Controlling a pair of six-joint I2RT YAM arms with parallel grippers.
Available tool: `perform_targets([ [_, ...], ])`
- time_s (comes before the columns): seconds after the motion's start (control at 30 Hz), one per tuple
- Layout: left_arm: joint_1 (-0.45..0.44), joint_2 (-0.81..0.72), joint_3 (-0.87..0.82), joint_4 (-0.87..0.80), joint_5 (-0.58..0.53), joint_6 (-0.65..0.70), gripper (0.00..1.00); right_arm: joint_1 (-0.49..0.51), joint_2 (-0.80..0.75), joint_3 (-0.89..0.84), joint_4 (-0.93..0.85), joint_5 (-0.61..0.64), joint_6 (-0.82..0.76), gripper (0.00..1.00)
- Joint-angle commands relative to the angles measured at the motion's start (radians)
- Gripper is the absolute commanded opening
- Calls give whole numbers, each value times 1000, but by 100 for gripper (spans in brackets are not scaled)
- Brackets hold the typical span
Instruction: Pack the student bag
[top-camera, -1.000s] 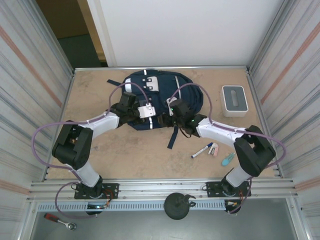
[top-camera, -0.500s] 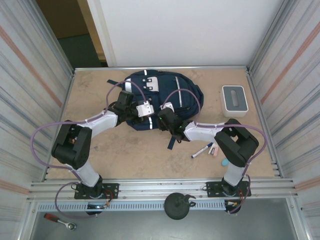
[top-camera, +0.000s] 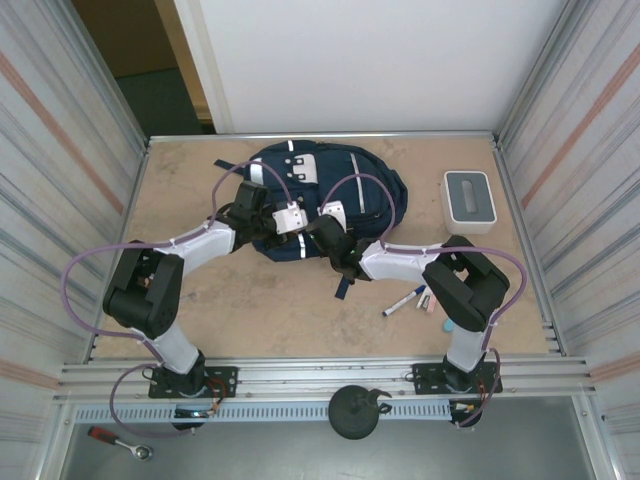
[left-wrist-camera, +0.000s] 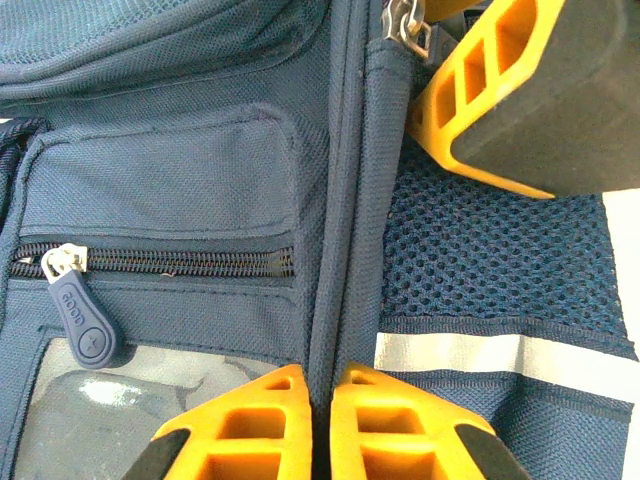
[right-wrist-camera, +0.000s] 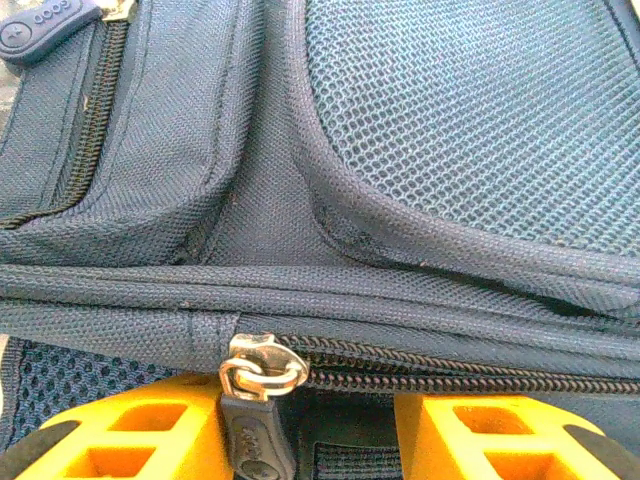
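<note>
The student bag (top-camera: 325, 185), navy blue with pale stripes, lies flat at the back middle of the table. My left gripper (top-camera: 280, 228) is at its near left edge. In the left wrist view this gripper (left-wrist-camera: 318, 385) is shut on a raised seam fold of the bag (left-wrist-camera: 340, 200), beside a mesh pocket (left-wrist-camera: 490, 260). My right gripper (top-camera: 318, 235) is close by on the right. In the right wrist view the right gripper (right-wrist-camera: 310, 430) is open, its orange fingers (right-wrist-camera: 480, 435) apart under an open zipper. The metal slider (right-wrist-camera: 262, 368) and its dark pull tab (right-wrist-camera: 255, 435) rest against the left finger.
A white-grey box (top-camera: 468, 200) stands at the back right. A marker pen (top-camera: 404, 301), a small pink item (top-camera: 428, 298) and a teal item (top-camera: 450, 323) lie near the right arm. A dark strap (top-camera: 345, 278) trails toward the front. Metal walls close both sides.
The right arm has come down a little beside the left gripper, and its jaws have narrowed. The left gripper has kept its hold in place.
</note>
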Motion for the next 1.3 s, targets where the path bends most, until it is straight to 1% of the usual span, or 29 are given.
perform_targets([
  [0.0, -6, -31, 23, -20, 96, -23, 0, 10, 3, 36, -18, 55, 15, 39],
  [0.1, -7, -28, 23, -20, 93, -21, 0, 11, -6, 41, -31, 55, 2, 33],
  [0.27, -6, -18, 20, -25, 77, -15, 0, 10, -24, 47, -71, 42, -27, 20],
  [0.37, -7, -16, 23, -30, 69, -14, 0, 0, -47, 34, -79, 9, -40, 14],
  [0.57, -7, -13, 15, -36, 47, -3, 0, -56, -104, -16, -72, -132, -68, 9],
  [0.63, -7, -12, 14, -40, 39, 1, 0, -82, -127, -43, -56, -209, -80, 8],
  [0.8, -7, -12, 7, -42, 28, 4, 0, -170, -174, -113, 2, -447, -73, 5],
  [0.9, -7, -11, 7, -42, 27, 6, 0, -214, -192, -144, 26, -539, -60, 4],
  [1.1, -7, -7, 7, -40, 26, 8, 0, -296, -214, -193, 51, -653, -30, 1],
  [1.27, -7, -4, 7, -40, 25, 9, 0, -348, -234, -234, 74, -720, -26, 0],
])
